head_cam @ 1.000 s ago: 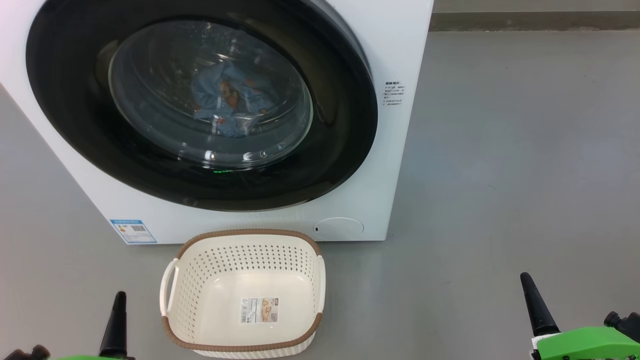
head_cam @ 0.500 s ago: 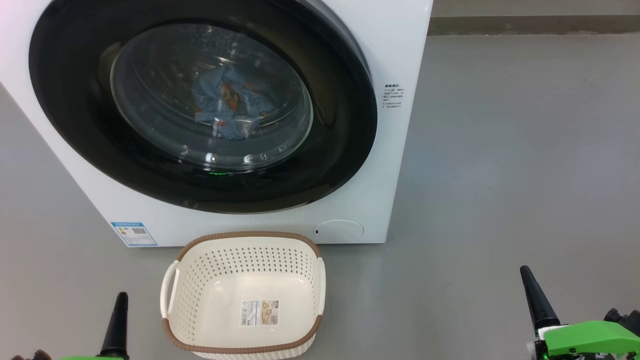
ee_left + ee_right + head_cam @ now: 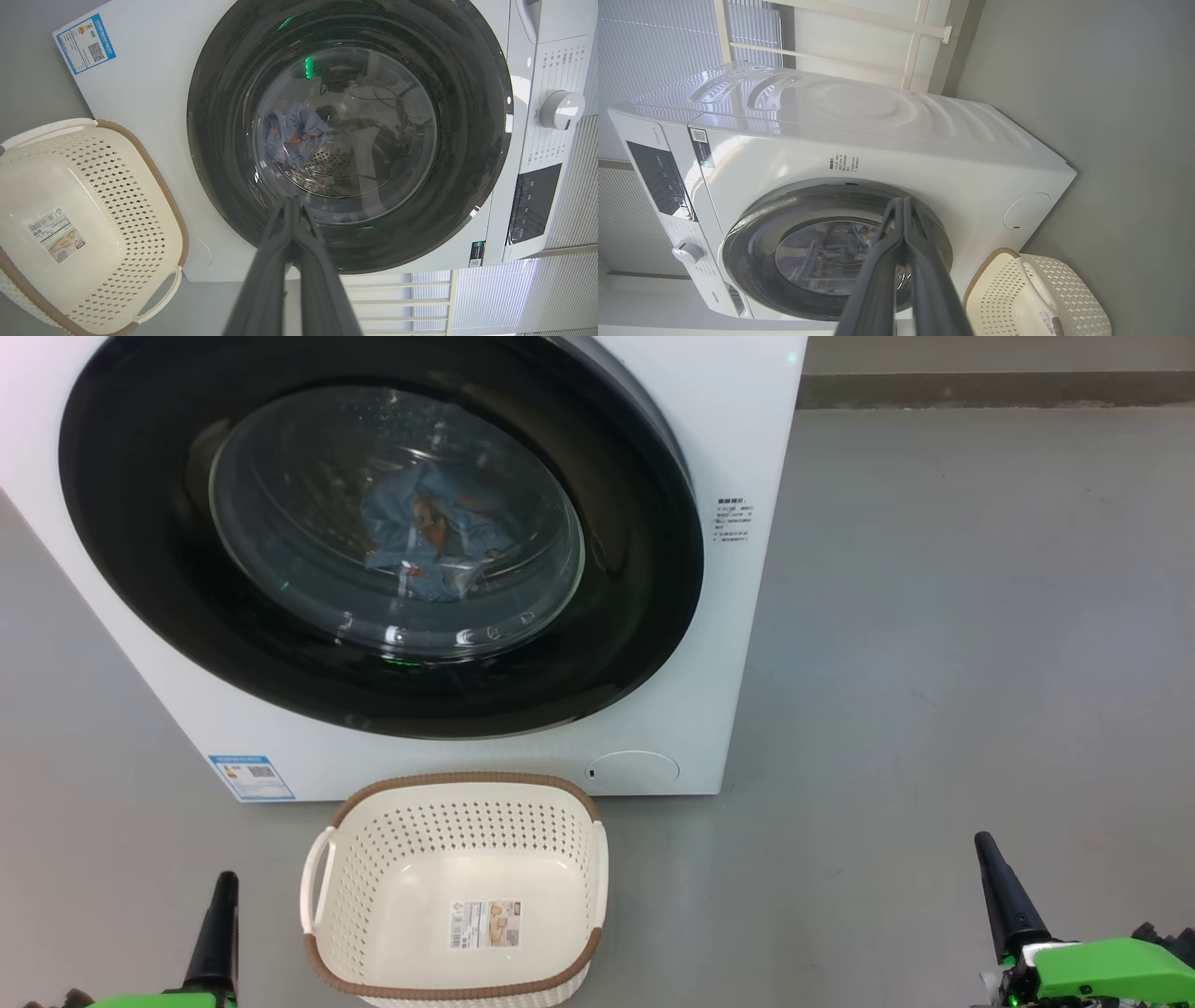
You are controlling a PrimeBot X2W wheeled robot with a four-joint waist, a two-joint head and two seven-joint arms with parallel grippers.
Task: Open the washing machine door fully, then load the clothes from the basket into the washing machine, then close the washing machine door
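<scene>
Here, the big white boxy front-loading washing machine (image 3: 738, 448) stands on the smooth grey floor (image 3: 934, 663). Its large round washing machine door (image 3: 635, 616), a wide glossy black ring around a bulging clear glass window, sits shut and flush against the front. Behind the glass, inside the perforated steel drum, lie the clothes (image 3: 434, 537), a small crumpled bundle of light blue fabric with orange prints.

The cream-white perforated plastic basket (image 3: 457, 782), rectangular with rounded corners, a brown woven-look rim and white side handles, rests on the floor just in front of the machine, below the door. A barcode label (image 3: 485, 924) lies flat on its pale floor. On the machine's lower front, a blue energy label (image 3: 250, 777) sits near the left corner and a round white cover (image 3: 633, 771) near the right, just beyond the basket's far right corner.

The left pincer (image 3: 224, 887) rises at the lower left of the head view, beside the basket's left handle but apart from it. Its two long dark fingers are pressed together with nothing between them; in the left wrist view they point at the door's glass window. The right pincer (image 3: 983, 847), on a bright green housing (image 3: 1106, 969), hangs over bare floor at the lower right, well apart from the basket, fingers likewise together and gripping nothing. A white control dial (image 3: 562, 109) and a dark panel (image 3: 532, 203) sit on the machine's upper band.
</scene>
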